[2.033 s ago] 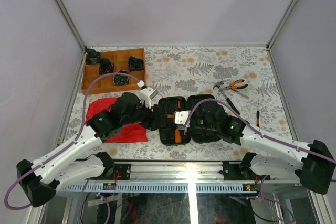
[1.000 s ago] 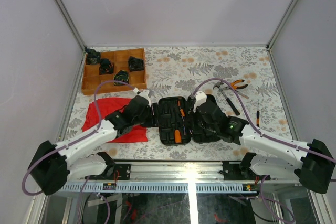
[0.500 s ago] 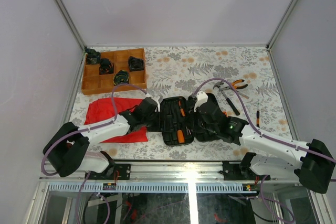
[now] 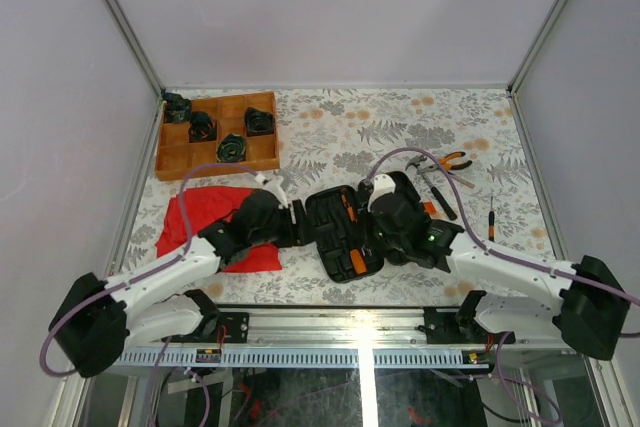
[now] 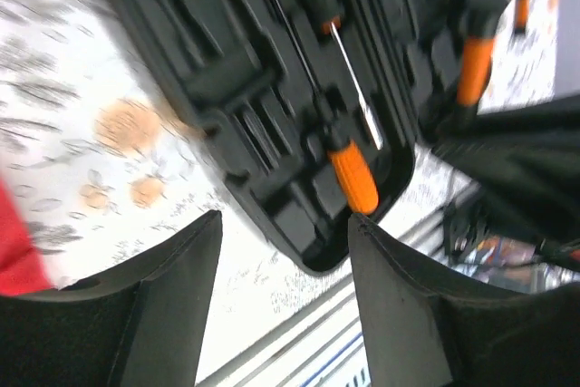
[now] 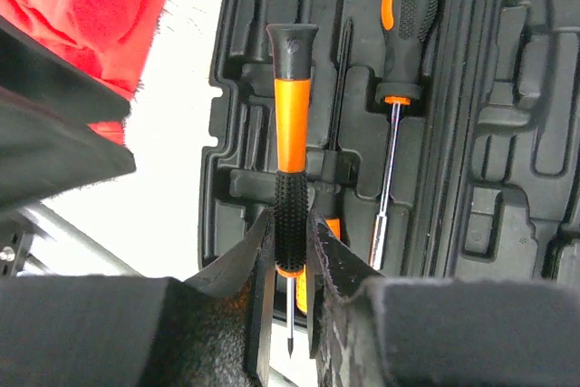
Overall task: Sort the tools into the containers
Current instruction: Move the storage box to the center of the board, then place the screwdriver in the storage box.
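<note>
The black tool case (image 4: 335, 237) lies open at the table's near middle, and a large orange-handled screwdriver (image 5: 352, 175) sits in its moulded slots. My right gripper (image 6: 290, 256) is shut on a small screwdriver (image 6: 292, 124) with an orange-and-black handle, held over the case (image 6: 507, 133) with its tip pointing back between the fingers. Another screwdriver (image 6: 399, 33) rests in a slot. My left gripper (image 5: 285, 256) is open and empty at the case's near corner (image 5: 227, 70). Orange-handled pliers (image 4: 455, 160) and a slim screwdriver (image 4: 491, 215) lie on the table at the right.
A wooden compartmented tray (image 4: 262, 152) holding black parts stands at the back left. A red cloth (image 4: 195, 209) lies under my left arm, left of the case. A black-handled hammer (image 4: 434, 187) lies beside the pliers. The table's metal front rail (image 5: 299, 351) runs just below my left gripper.
My left arm has swung and its gripper stays at the case's left side. The case has turned a little. My right gripper has moved down over the case with the small screwdriver.
</note>
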`<control>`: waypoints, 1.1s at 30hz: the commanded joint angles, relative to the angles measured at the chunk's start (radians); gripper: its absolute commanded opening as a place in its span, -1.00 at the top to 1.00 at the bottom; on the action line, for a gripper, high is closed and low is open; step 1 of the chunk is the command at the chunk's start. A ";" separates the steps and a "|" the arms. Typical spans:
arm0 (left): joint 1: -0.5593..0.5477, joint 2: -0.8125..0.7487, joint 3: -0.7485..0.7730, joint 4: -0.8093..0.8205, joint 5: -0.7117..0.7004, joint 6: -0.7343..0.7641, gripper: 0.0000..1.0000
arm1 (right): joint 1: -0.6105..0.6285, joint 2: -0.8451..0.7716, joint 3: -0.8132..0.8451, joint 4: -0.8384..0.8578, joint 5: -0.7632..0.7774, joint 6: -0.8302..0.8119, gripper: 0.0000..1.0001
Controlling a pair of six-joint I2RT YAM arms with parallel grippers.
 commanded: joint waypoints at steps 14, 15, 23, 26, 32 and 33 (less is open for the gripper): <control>0.199 -0.271 0.333 -0.476 -0.303 0.302 -0.22 | -0.005 0.494 0.437 -0.034 -0.008 -0.005 0.97; 0.199 -0.290 0.326 -0.470 -0.317 0.325 -0.23 | -0.007 0.533 0.467 -0.058 -0.010 -0.010 0.97; 0.199 -0.301 0.294 -0.450 -0.356 0.319 -0.26 | -0.017 0.656 0.542 -0.137 -0.055 -0.008 0.93; 0.199 -0.275 0.295 -0.454 -0.336 0.313 -0.26 | -0.016 0.666 0.547 -0.167 -0.050 0.004 0.92; 0.200 -0.237 0.306 -0.469 -0.328 0.318 -0.25 | -0.018 0.695 0.552 -0.193 -0.082 0.015 0.89; 0.199 -0.235 0.307 -0.469 -0.328 0.321 -0.26 | -0.018 0.703 0.556 -0.194 -0.083 0.016 0.88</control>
